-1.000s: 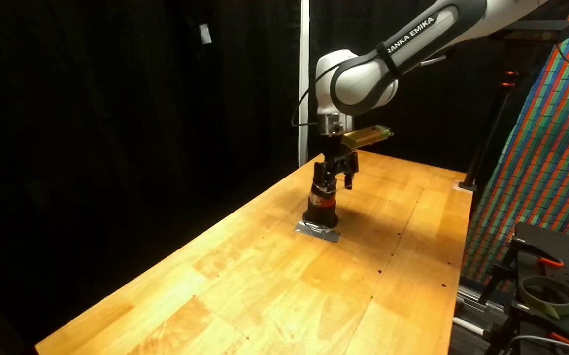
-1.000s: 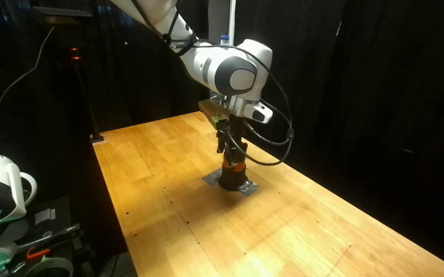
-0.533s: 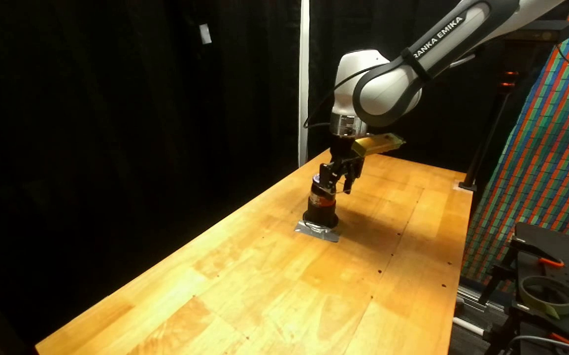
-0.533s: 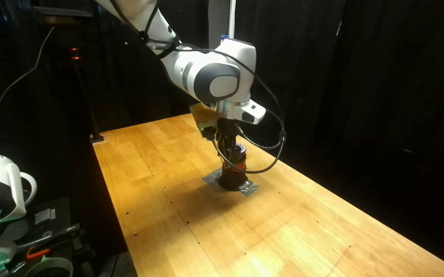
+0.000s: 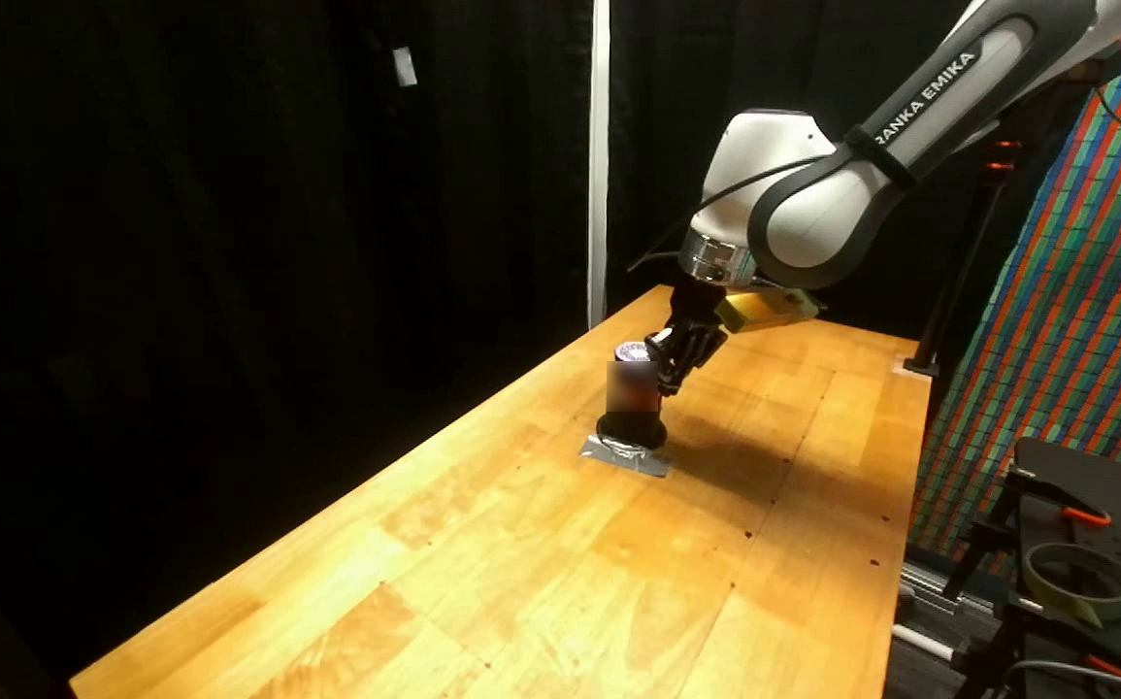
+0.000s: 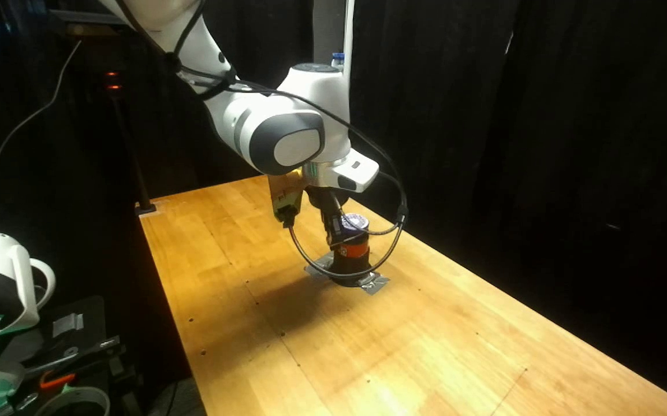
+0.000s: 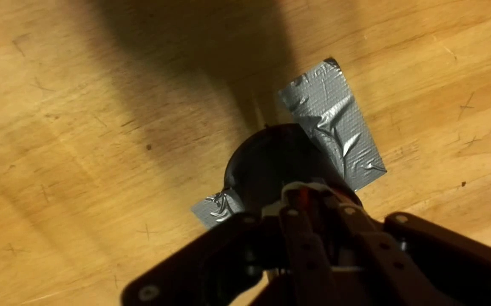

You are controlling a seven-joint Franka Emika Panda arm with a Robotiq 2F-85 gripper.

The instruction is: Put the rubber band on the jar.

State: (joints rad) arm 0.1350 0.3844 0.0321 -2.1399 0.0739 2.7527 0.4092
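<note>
The jar (image 6: 351, 249) stands upright on the table, dark with an orange band low on its body and a pale printed top. Part of its body is blurred in an exterior view (image 5: 633, 427). My gripper (image 5: 672, 377) is tilted close against the jar's side, no longer over its top (image 6: 354, 221). In the wrist view the fingers (image 7: 307, 250) are drawn near each other; shadow hides whether they meet. A pale rubber band (image 7: 300, 183) loops around the fingertips, and a thin strand (image 6: 347, 238) crosses the jar's side below the top. Whether it encircles the jar is hidden.
Silver tape (image 7: 334, 123) fixes the jar's wide dark base to the wooden table (image 5: 541, 553). A cable (image 6: 362, 273) hangs from the arm in front of the jar. A side stand with a tape roll (image 5: 1079, 581) is beyond the table's edge.
The gripper has moved off the jar's top to its side, dropping slightly and tilting. Its fingers have come together, and the band between them has gone slack. The jar stays in place.
</note>
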